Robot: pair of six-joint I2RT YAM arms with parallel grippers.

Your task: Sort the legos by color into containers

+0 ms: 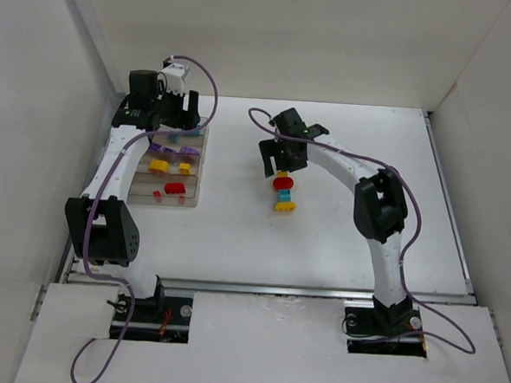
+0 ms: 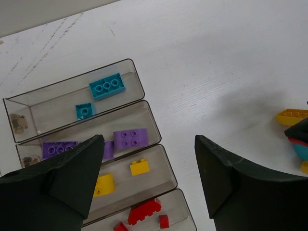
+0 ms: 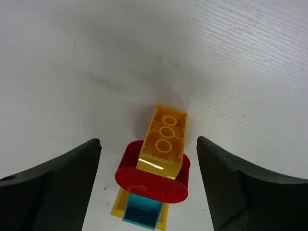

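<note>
While most of the legos lie sorted in the organizer (image 1: 197, 188) at the upper left of the overhead view, a small pile (image 1: 283, 193) sits on the table (image 1: 373, 120) near the centre of the frame, well apart from it. We judge the step in hand to be a pick from that pile.

In the right wrist view, the right gripper (image 3: 149, 149) hangs over the pile with its jaws apart, one at each lower corner of the frame, touching nothing. Between them a yellow brick (image 3: 163, 137) lies on a red rounded piece (image 3: 151, 185), with a teal piece (image 3: 139, 211) beneath at the bottom edge.

The left gripper (image 2: 148, 159) hovers over the organizer, open and empty. In its view the compartments hold, top to bottom, teal bricks (image 2: 107, 85), purple bricks (image 2: 130, 138), yellow ones (image 2: 139, 167) and red ones (image 2: 144, 211).

The next move, we think, calls for lowering squarely onto the yellow brick and closing on it without dragging the red rounded piece along. Whether the two are clipped together we cannot tell.
</note>
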